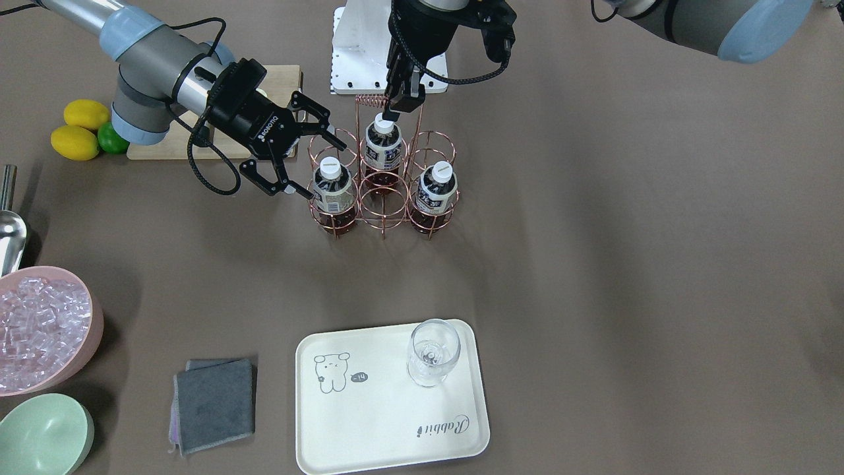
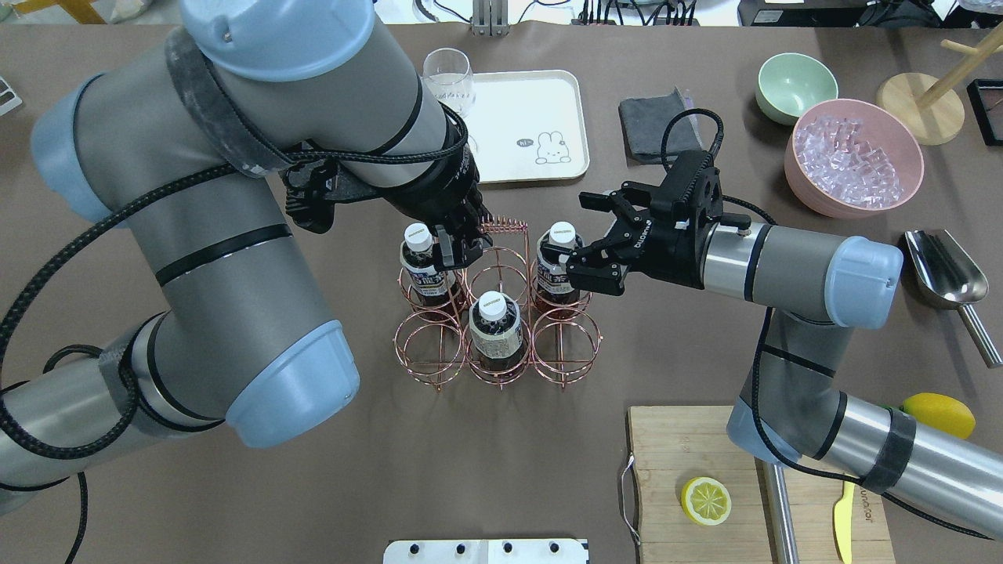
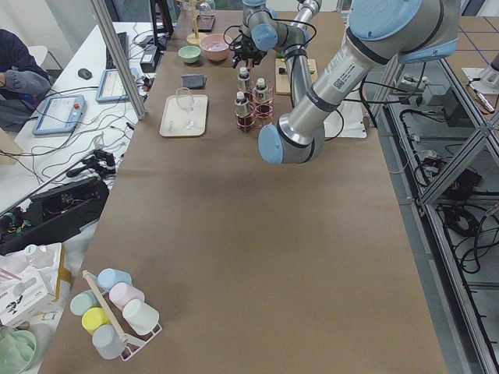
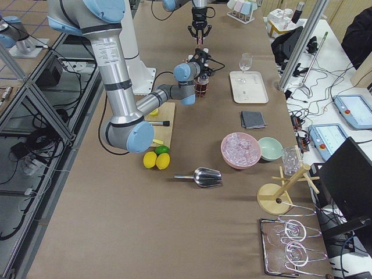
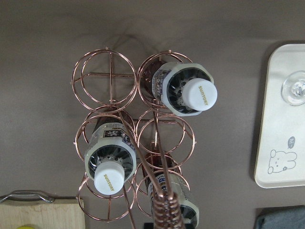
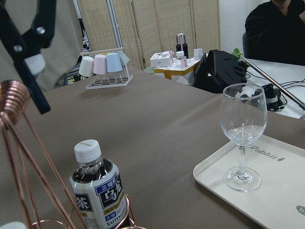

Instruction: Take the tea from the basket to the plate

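The copper wire basket (image 1: 381, 206) stands mid-table and holds three tea bottles with white caps. My right gripper (image 1: 323, 168) is open, with its fingers on either side of the tea bottle (image 1: 331, 188) in the corner ring nearest it (image 2: 558, 262). My left gripper (image 1: 403, 102) points down just above the cap of the middle bottle (image 1: 383, 142); it is closed on the coiled handle. The third bottle (image 1: 435, 188) stands alone. The cream plate (image 1: 369, 422) with the bear drawing lies apart from the basket.
A wine glass (image 1: 432, 353) stands on the plate. A grey cloth (image 1: 214, 402), a pink bowl of ice (image 1: 39, 326), a green bowl (image 1: 39, 435) and a metal scoop (image 1: 10, 231) lie on my right. A cutting board (image 2: 705, 470) holds a lemon half.
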Controlling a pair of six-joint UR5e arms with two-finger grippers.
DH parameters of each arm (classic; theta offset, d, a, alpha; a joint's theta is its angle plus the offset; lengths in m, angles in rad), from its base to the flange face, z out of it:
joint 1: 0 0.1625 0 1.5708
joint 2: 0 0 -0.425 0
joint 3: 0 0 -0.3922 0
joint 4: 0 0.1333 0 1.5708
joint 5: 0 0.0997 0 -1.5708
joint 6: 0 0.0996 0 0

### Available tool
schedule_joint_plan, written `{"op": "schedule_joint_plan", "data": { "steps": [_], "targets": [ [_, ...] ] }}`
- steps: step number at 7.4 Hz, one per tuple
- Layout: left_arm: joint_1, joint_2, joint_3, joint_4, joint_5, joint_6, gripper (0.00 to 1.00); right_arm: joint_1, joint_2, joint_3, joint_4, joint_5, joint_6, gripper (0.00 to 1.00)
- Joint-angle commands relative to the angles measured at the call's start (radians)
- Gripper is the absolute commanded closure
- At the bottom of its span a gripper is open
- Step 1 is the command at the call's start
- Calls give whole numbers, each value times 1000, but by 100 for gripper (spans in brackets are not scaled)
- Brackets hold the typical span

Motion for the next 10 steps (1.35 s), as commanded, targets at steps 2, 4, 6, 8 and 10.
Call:
{"op": "schedule_joint_plan", "data": {
  "steps": [2,4,6,8,10],
  "targets": [
    [0,5,-1,-3,0,0,100,-11,-3,-7,1,-12,0,10],
    [0,5,-1,-3,0,0,100,-11,-3,-7,1,-13,0,21],
    [0,5,-1,-3,-1,0,100,-11,-6,-1,1,-13,0,25],
    [0,6,-1,-5,-1,0,100,-11,-11,4,3,-24,0,58],
    [3,6,0,-6,-1,0,100,-11,-11,4,3,-25,1,65]
  ]
}}
